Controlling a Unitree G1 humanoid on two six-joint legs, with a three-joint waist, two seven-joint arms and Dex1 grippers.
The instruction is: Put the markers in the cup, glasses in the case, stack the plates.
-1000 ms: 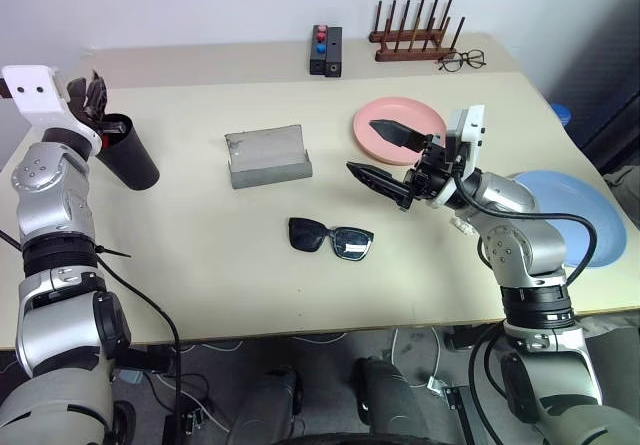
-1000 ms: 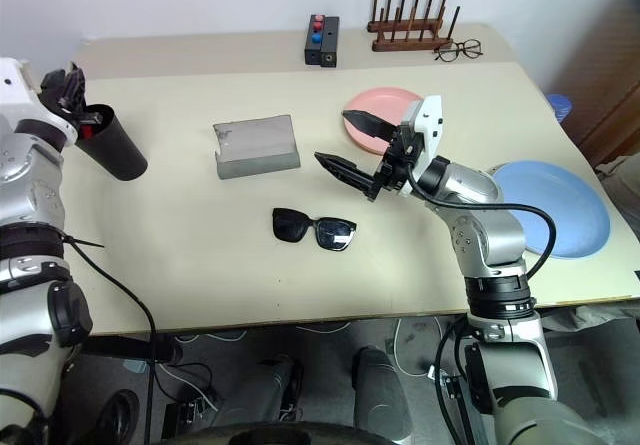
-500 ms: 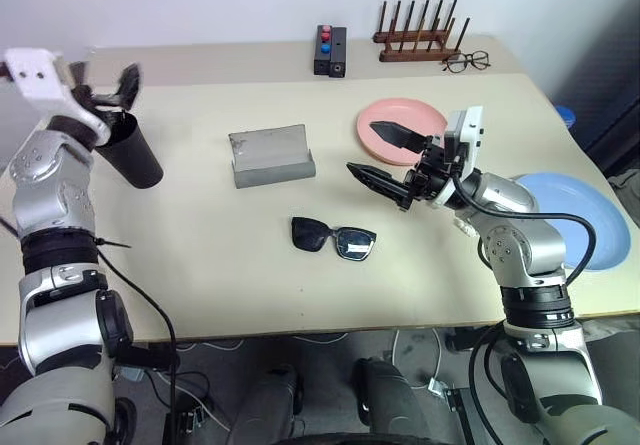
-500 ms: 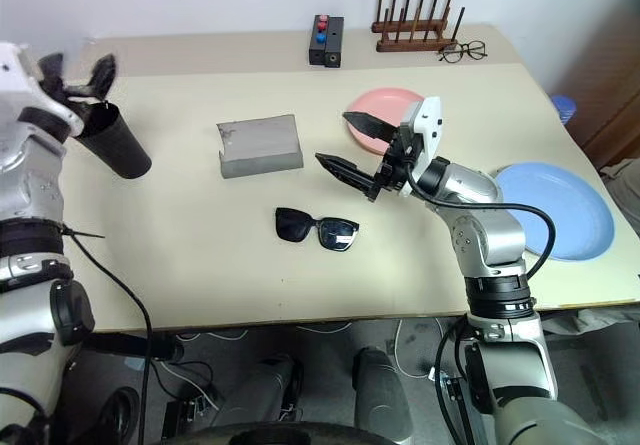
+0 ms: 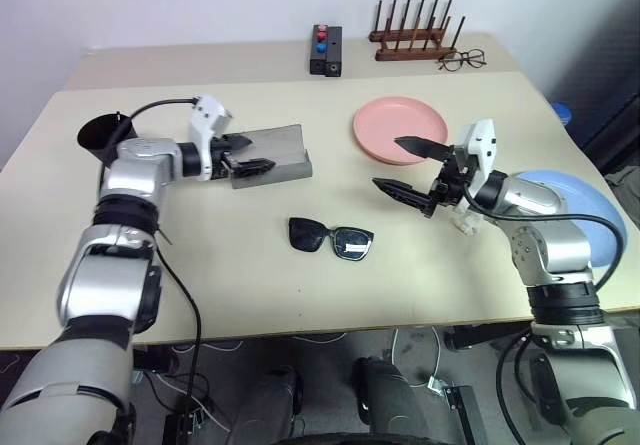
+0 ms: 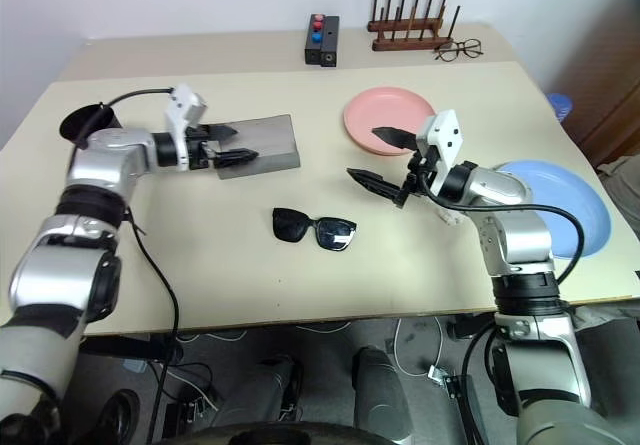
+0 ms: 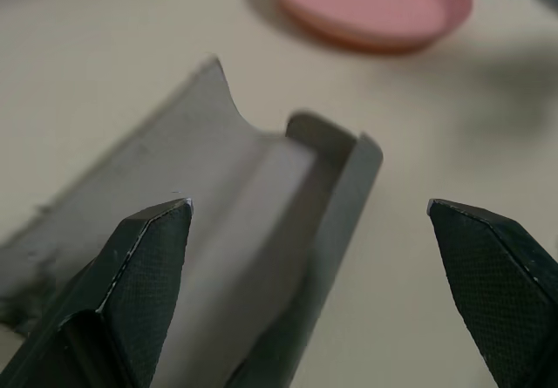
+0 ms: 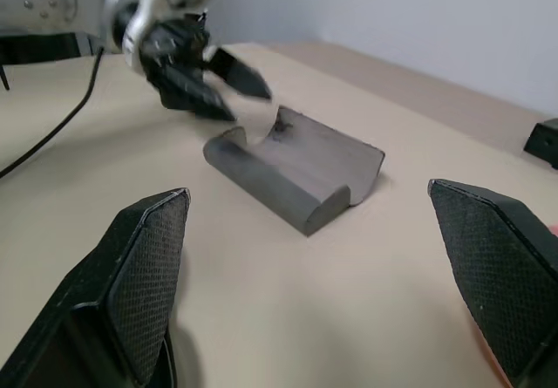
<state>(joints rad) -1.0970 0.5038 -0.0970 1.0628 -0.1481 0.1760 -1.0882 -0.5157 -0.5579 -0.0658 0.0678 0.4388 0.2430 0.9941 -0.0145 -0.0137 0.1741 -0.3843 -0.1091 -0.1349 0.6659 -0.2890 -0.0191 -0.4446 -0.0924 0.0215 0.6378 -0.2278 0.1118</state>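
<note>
Sunglasses [image 5: 331,238] are lying folded on the table [image 5: 200,265], untouched, at about six o'clock from the grey felt case [image 5: 268,155] — so the glasses step is judged to be the one in hand. The case is being approached by the left gripper [image 5: 250,160], whose fingers are spread wide and holding nothing, just at the case's nine o'clock end. The right gripper [image 5: 412,168] is being held above the table at roughly two o'clock from the sunglasses, jaws likewise parted and empty.

The black cup [image 5: 100,133] is standing at nine o'clock of the case; its contents cannot be made out. The pink plate [image 5: 399,128] and blue plate [image 5: 575,197] are lying well apart, not yet stacked.

Next, the case is probably to be gripped by the left gripper and pulled to the front left while the sunglasses stay on the table — a low, careful pinch on the case is called for.
</note>
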